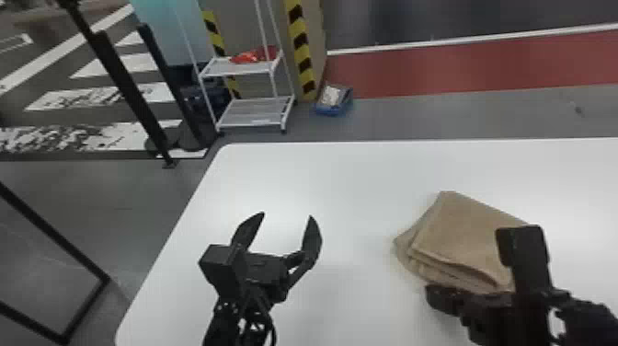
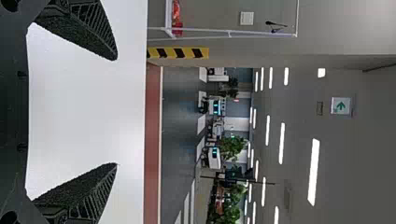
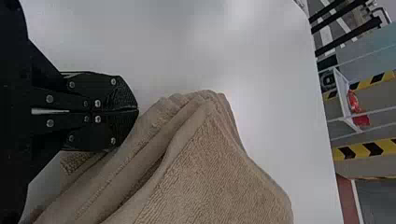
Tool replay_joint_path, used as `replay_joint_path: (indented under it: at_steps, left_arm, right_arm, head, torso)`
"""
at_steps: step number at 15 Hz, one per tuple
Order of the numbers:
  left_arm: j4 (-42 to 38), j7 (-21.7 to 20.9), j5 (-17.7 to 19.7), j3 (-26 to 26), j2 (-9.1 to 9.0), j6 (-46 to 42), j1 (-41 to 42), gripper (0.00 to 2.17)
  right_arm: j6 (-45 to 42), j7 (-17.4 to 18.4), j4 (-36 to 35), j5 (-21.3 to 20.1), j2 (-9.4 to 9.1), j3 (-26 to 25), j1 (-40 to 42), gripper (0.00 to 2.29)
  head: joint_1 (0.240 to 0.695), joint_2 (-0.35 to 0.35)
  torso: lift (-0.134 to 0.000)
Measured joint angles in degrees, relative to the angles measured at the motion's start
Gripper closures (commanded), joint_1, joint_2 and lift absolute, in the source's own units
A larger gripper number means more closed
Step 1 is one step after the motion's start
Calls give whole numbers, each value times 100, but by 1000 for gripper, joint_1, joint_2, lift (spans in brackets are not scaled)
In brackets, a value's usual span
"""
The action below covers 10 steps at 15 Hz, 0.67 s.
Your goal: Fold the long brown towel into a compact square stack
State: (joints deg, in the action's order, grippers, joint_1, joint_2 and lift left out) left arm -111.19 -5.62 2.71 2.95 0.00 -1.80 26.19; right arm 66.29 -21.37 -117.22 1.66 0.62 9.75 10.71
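1. The brown terry-cloth towel [image 1: 464,234] lay on the right part of the white, smooth-topped table [image 1: 322,184], folded into a thick, layered bundle.
2. The black two-fingered right gripper [image 3: 138,110] was much the nearer one. Its fingers were closed together, with no cloth to be seen between them. They sat right beside the near left part of the towel; whether they touched it, I could not tell.
3. From those fingertips, most of the towel lay to the right and farther from the robot. The fingers pointed leftward, roughly along the bundle's near edge.
4. The black two-fingered left gripper [image 1: 288,215] was spread wide and empty over the table, its fingers pointing toward the far edge. The towel lay well apart from it, to its right.
5. The towel's stacked folds faced left and toward the robot, with one corner pointing left and another away. Its longer run seemed to slant from far left to near right, though the right arm covered part of that end.
6. Much of the folding looked done; squaring the layers probably came next. That called for approaching the near left folds along their slant, since a skewed push could have spread them.
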Motion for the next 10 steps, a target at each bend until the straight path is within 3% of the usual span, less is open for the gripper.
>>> replay_joint_path:
  at_steps: [4, 7, 10]
  left_arm:
    - [18, 0, 10, -24, 0, -10, 1, 60]
    - [20, 0, 10, -31, 0, -33, 9, 60]
    - [23, 0, 10, -31, 0, -52, 26, 60]
  right_arm:
    - [58, -504, -729, 337, 53, -565, 507, 2040]
    - [-200, -519, -1143, 864, -17, -1206, 767, 2040]
    - [-607, -487, -1124, 1540, -60, -2158, 656, 2040]
  head:
    - [695, 207]
    - [695, 179]
    - [695, 93]
  torso:
    - [-115]
    - [-115]
    - [-115]
